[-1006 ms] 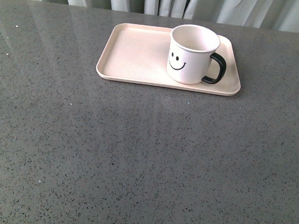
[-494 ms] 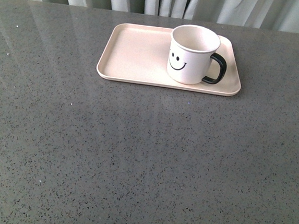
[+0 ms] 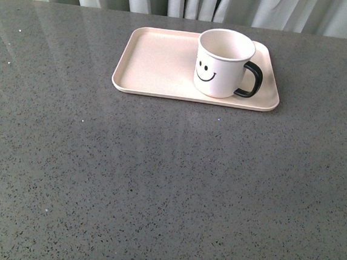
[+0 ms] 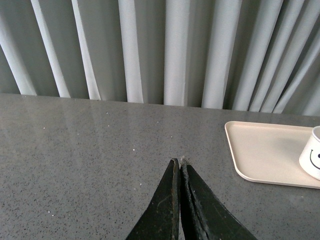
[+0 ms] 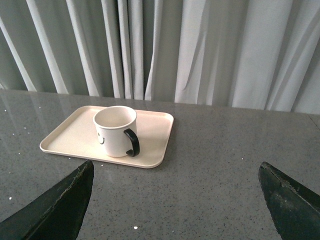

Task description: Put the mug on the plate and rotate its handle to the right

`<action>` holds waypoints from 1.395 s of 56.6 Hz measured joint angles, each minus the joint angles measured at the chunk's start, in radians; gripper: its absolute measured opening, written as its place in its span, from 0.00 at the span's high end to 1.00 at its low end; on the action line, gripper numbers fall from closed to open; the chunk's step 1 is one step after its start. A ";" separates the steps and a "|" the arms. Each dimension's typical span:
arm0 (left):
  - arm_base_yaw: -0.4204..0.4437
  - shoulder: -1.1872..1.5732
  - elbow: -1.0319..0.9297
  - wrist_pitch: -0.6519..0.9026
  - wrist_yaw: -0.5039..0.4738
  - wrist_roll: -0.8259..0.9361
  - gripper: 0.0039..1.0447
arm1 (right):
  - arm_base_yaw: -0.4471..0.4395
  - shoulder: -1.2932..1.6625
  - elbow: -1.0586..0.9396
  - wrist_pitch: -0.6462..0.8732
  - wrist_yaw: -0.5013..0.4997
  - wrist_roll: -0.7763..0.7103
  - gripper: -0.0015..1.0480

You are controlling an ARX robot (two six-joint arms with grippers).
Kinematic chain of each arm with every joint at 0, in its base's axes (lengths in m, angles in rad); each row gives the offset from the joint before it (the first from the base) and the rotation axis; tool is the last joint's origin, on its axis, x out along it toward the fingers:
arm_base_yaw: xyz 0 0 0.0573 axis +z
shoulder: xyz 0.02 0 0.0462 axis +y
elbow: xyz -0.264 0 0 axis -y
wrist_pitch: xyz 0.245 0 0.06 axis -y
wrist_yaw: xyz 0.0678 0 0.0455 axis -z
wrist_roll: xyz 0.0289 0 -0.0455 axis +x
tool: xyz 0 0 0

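The white mug (image 3: 222, 61) with a black smiley face stands upright on the right part of the pale pink plate (image 3: 155, 61). Its black handle (image 3: 251, 79) points to the right in the front view. Neither arm shows in the front view. In the left wrist view my left gripper (image 4: 179, 162) is shut with nothing in it, over bare table well apart from the plate (image 4: 260, 150) and the mug (image 4: 312, 159) at the frame's edge. In the right wrist view my right gripper (image 5: 175, 172) is wide open, empty, away from the mug (image 5: 116, 131) and plate (image 5: 155, 140).
The grey speckled tabletop (image 3: 156, 183) fills the near part of the front view. Pale pleated curtains (image 3: 191, 1) hang right behind the table's far edge.
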 joint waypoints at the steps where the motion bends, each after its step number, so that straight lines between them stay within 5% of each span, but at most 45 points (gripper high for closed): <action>1: 0.000 -0.010 0.000 -0.010 0.000 0.000 0.99 | 0.000 0.000 0.000 0.000 0.000 0.000 0.09; 32: 0.000 -0.174 0.000 -0.174 0.000 0.000 0.99 | 0.000 0.000 0.000 0.000 0.000 0.000 0.09; 37: 0.000 -0.314 0.000 -0.341 0.000 0.000 0.99 | 0.000 0.000 0.000 0.000 0.000 0.000 0.09; 59: 0.002 -0.335 0.000 -0.352 0.000 0.000 0.99 | 0.000 0.000 0.000 0.000 0.000 0.000 0.09; 70: 0.002 -0.335 0.000 -0.352 0.000 0.000 0.57 | 0.000 0.000 0.000 0.000 0.000 0.000 0.09; 79: 0.002 -0.335 0.000 -0.352 0.000 0.000 0.34 | 0.000 0.000 0.000 0.000 0.000 0.000 0.09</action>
